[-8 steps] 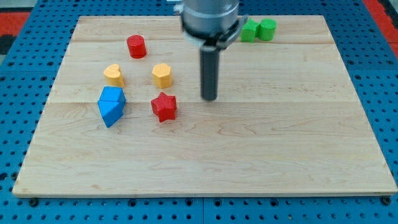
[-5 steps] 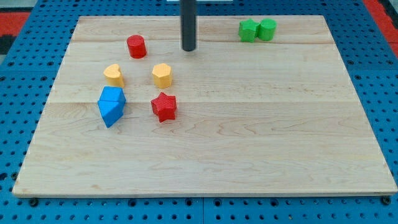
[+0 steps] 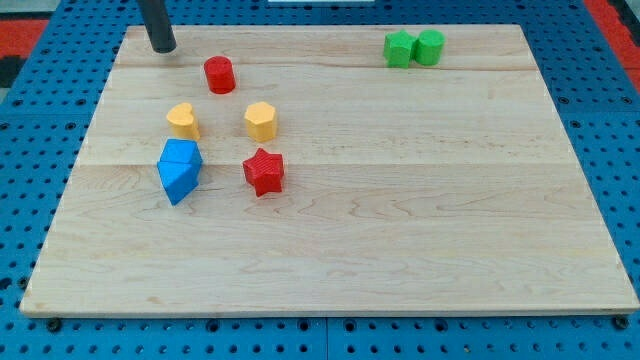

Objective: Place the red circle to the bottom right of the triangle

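Camera view: single shot looking down over a wooden desk (image 3: 400,220) sitting on a blue pegboard (image 3: 30,200).
My tip (image 3: 162,47): dark rod coming in from the view's top, end sitting near the desk's top-left corner, up and to the view's left of the red circle, not touching any block.
Gripper: none on this arm, just the bare rod, so nothing held and no open/closed to tell.
Red circle (image 3: 219,74): short red cylinder, upright, near the tip but clearly apart from it, above the two yellow blocks.
Yellow blocks: one heart-ish (image 3: 183,120) on the view's left, another (image 3: 261,120) to its right, a gap between them.
Blue blocks (image 3: 179,169): two pressed together just below the left yellow one, the lower one pointy, kinda triangle-like; exact shapes hard to call.
Red star (image 3: 264,171): just right of the blue pair, below the right yellow block.
Green blocks: two side by side (image 3: 401,48) and (image 3: 431,46), touching, way off at the view's top right, well apart from everything else.
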